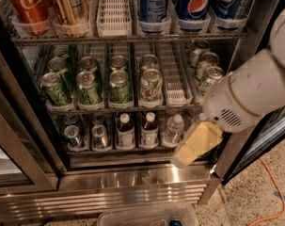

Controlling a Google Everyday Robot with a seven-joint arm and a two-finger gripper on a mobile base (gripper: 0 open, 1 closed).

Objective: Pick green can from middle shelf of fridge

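Note:
The fridge (132,182) stands open, with a steel frame and a dark inside. Its middle shelf (123,110) is a wire rack with white slotted lanes. Dark-green cans stand at the front of the left lanes: one green can (56,89), another (89,87) and a third (119,86), with more behind them. A paler white-and-green can (151,84) stands to their right. More cans (209,80) fill the far right lane. My gripper (194,143), cream-yellow below a white wrist, hangs at the right in front of the bottom rack, below and right of the green cans, holding nothing.
The top rack holds a red cola can (29,4), a gold can (69,6) and blue Pepsi cans (196,4). The bottom rack holds bottles (149,131) and small cans (74,136). A clear plastic bin (146,215) lies on the floor in front. An orange cable (269,192) runs at the right.

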